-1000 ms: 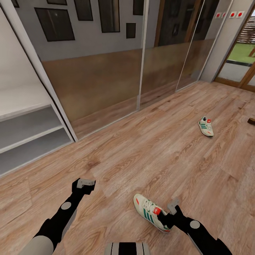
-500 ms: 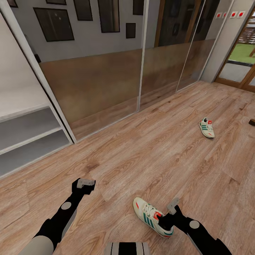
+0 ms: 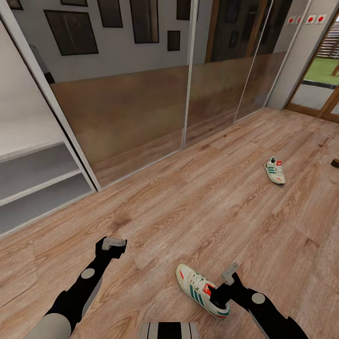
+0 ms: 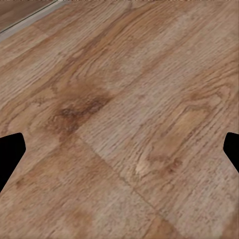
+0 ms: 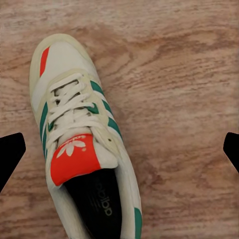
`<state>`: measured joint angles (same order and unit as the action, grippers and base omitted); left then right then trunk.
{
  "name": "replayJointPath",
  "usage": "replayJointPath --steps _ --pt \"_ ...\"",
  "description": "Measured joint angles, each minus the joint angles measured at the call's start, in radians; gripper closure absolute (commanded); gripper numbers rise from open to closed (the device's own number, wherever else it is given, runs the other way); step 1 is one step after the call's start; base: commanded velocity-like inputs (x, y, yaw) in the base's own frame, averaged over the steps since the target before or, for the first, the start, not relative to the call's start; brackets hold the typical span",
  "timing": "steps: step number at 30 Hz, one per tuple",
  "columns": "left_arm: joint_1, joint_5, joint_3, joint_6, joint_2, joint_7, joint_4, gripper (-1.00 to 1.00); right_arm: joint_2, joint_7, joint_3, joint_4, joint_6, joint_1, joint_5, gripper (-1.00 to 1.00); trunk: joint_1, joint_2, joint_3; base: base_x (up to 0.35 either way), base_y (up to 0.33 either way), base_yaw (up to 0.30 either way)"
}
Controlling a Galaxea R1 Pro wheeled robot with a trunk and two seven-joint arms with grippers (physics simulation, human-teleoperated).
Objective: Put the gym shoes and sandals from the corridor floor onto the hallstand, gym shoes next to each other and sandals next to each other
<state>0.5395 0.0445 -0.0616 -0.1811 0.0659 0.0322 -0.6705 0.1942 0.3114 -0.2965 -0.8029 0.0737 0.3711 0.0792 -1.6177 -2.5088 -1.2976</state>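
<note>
A cream-white lace-up gym shoe with green side stripes and a red tongue label [image 3: 202, 292] is seen lying on the light-brown wood-grain plank floor [image 3: 197, 207] at the 6 o'clock edge of the head view, toe toward 10 o'clock. The right claw [image 3: 225, 285] is positioned directly above the heel opening of this shoe. In the right wrist view the same shoe [image 5: 82, 144] is shown between the two dark fingertips [image 5: 10, 154], which are spread wide at opposite edges of the frame and touch nothing; the right claw is therefore released.

The left claw [image 3: 113, 244] is held over bare floor at 7 o'clock in the head view, well apart from the shoe. In the left wrist view only plank flooring [image 4: 119, 114] is framed between its fingertips [image 4: 10, 154], which are likewise spread wide; the left claw is released and empty.

A second gym shoe of the same pattern [image 3: 275, 170] is located on the floor at 3 o'clock, well apart from the first. A small dark object [image 3: 334, 163] is cut off by the right edge; its identity cannot be told.

A light-grey open shelf unit with two levels [image 3: 37, 183] is set against the wall at 9 o'clock. Mirrored sliding panels [image 3: 136, 117] run along the wall from 10 to 1 o'clock.
</note>
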Motion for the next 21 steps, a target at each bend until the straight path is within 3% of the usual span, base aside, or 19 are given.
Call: replayJointPath --steps 5,13,21 --pt "-0.001 0.0 -0.001 0.0 -0.002 0.0 -0.006 -1.0 0.0 0.0 0.001 0.001 0.0 0.0 0.0 -1.0 0.0 0.0 0.0 0.0 0.0 0.0" --pt "0.0 0.0 -0.001 0.0 0.002 0.002 -0.008 -1.0 0.0 0.0 0.002 0.003 0.0 0.0 0.0 -1.0 -0.004 -0.002 -0.036 0.0 0.0 0.0" --pt "0.0 0.0 0.003 0.001 0.002 0.001 -0.028 -1.0 0.0 0.0 0.001 0.004 0.001 0.0 0.001 -1.0 -0.004 -0.002 -0.046 0.0 0.0 0.0"
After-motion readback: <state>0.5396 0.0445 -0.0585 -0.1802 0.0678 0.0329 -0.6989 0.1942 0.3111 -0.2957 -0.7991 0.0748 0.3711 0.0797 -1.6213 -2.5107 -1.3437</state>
